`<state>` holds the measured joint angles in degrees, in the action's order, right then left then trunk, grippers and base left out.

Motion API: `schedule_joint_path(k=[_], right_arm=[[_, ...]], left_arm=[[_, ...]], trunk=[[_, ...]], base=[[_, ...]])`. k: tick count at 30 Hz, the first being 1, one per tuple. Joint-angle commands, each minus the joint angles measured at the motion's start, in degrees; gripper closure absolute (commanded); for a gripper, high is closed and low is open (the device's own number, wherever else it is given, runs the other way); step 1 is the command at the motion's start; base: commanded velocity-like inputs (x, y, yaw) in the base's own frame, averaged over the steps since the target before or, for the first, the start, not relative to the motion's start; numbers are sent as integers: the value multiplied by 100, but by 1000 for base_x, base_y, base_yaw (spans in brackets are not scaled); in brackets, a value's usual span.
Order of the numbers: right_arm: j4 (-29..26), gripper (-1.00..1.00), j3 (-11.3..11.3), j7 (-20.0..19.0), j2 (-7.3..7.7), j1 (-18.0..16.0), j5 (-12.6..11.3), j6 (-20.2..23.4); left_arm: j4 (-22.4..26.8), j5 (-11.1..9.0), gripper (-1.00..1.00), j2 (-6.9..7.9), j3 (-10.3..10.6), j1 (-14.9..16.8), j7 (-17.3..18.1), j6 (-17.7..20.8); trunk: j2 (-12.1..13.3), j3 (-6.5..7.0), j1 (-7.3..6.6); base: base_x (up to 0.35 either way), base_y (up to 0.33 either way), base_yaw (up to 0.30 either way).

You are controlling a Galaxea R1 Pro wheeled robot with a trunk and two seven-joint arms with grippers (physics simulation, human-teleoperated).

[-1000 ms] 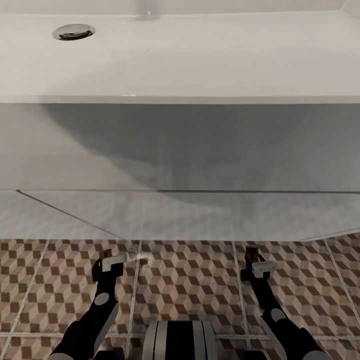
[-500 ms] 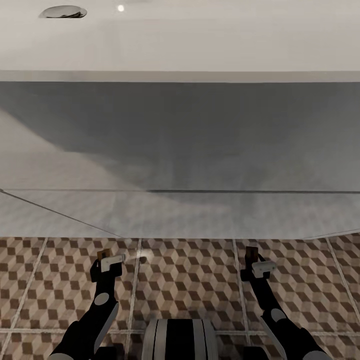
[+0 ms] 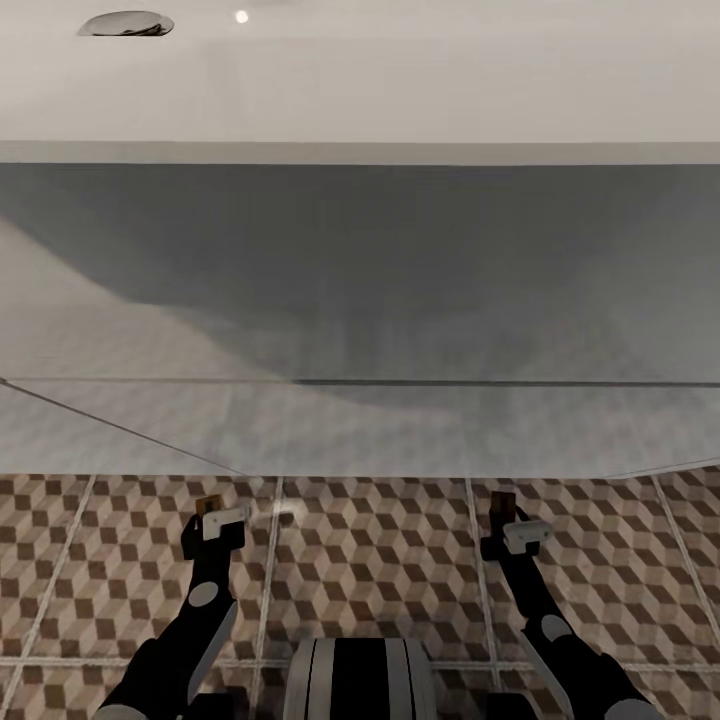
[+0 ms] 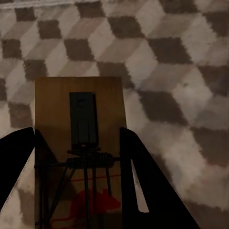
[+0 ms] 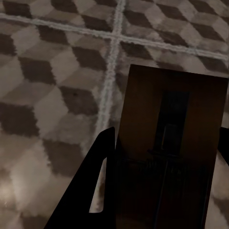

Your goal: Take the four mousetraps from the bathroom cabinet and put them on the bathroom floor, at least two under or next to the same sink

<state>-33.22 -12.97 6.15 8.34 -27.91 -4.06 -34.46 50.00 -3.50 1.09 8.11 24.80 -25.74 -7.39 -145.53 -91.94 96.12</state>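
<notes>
Head view: sink (image 3: 360, 90) above, vanity front below; left gripper (image 3: 213, 522) and right gripper (image 3: 512, 522) low over floor (image 3: 380, 560) beside vanity.
Left wrist view: jaws clamped on trap (image 4: 78, 143).
Right wrist view: jaws clamped on second trap (image 5: 171, 143).
Advice: lower until flat on tile, then release, close to vanity.

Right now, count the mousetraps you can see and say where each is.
2. One mousetrap in the left gripper, another mousetrap in the right gripper, both above the bathroom floor. Others may be out of view.
</notes>
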Motion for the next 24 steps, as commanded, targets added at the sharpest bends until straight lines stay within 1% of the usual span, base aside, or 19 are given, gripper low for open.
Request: schedule_joint_path(k=[1, 7, 9, 17, 24], right_arm=[[1, 100, -48, 27, 8, -38, -53, -18], [0, 100, -48, 26, 8, -148, -59, -17], [-1, 100, -48, 26, 7, -157, -62, -14], [7, 100, -48, 17, 2, -278, -72, -1], [15, 100, -48, 25, -2, -293, -83, 1]], left_arm=[[26, -37, 100, 10, 33, 6, -44, 2], [179, -36, 100, 15, 33, 94, -40, 311], [219, -36, 100, 14, 32, 113, -37, 352], [259, -40, 100, 12, 26, 156, -17, 392], [247, -52, 100, 4, 17, 160, -16, 387]], trunk=[[-1, -3, -1], [-1, -3, -1], [-1, -3, -1], [-1, -3, -1], [-1, -3, -1]], base=[[0, 0, 0], [0, 0, 0], [0, 0, 0], [0, 0, 0], [0, 0, 0]])
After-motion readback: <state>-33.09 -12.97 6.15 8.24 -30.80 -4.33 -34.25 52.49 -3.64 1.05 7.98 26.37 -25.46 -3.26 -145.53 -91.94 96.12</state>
